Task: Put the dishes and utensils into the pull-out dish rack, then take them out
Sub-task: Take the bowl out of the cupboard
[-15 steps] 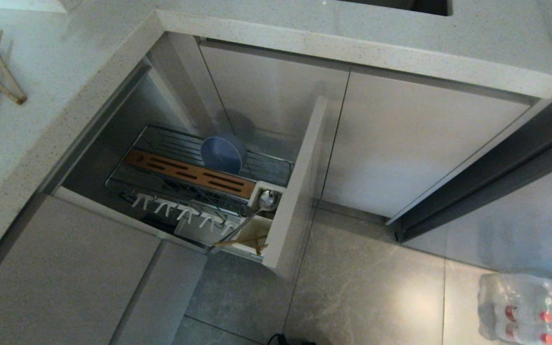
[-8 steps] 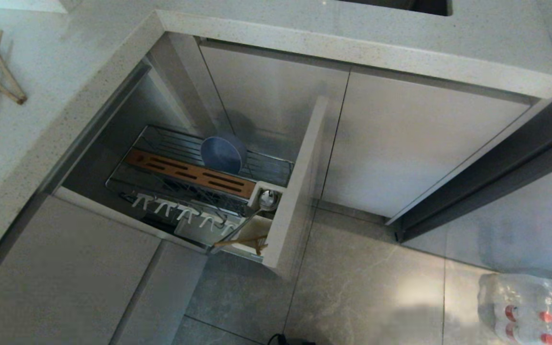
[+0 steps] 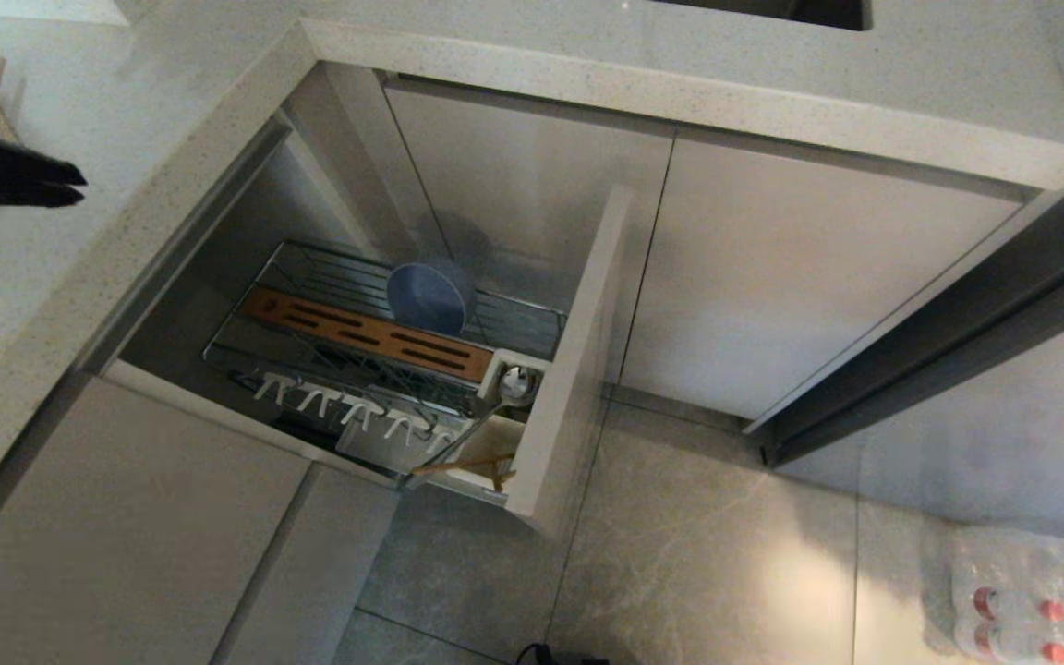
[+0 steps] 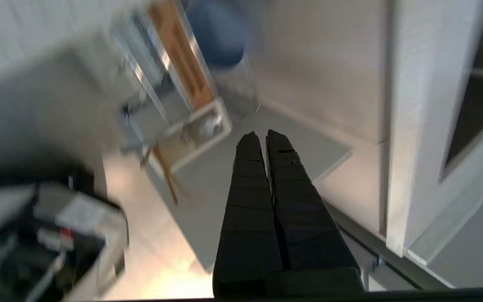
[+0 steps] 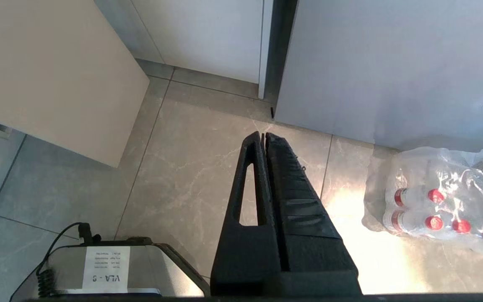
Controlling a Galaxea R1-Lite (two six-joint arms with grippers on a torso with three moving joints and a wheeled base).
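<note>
Matte light-blue bowl tilted in rack.

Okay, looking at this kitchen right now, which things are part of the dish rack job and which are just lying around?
Part of the job:
- chrome wire pull-out dish rack
- light-blue round dish standing in the rack
- shiny silver metal spoon in the white utensil cup
- light-brown wooden chopsticks in the rack, more on the speckled countertop
- left gripper, shut, over the countertop

Just lying about:
- plastic-wrapped pack of red-capped bottles on the floor
</note>
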